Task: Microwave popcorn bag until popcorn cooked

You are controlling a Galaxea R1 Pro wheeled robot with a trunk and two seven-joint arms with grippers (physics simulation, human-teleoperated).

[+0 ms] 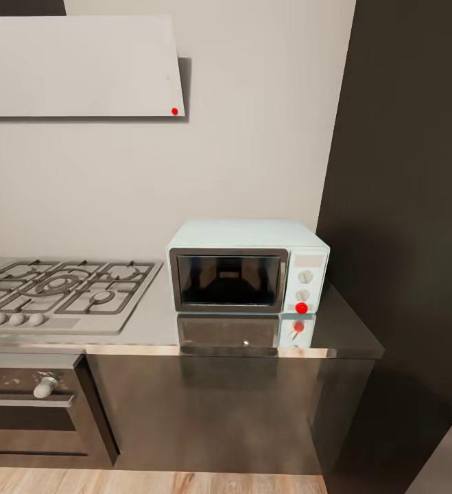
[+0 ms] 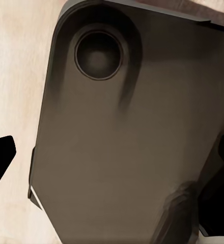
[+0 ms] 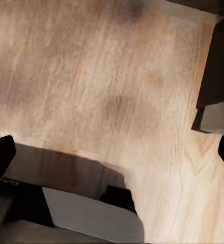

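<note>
Worktop [image 1: 150, 329] carries the hob [image 1: 61, 291] and the shut microwave [image 1: 247, 267], red button in view; heating looks not yet begun, and I cannot make out the bag behind the dark glass. Both pincers hang low over wood floor [image 3: 117, 76], fingertips at the frame edges, apparently spread. Next: raise the right arm to the microwave and press its red button.
</note>
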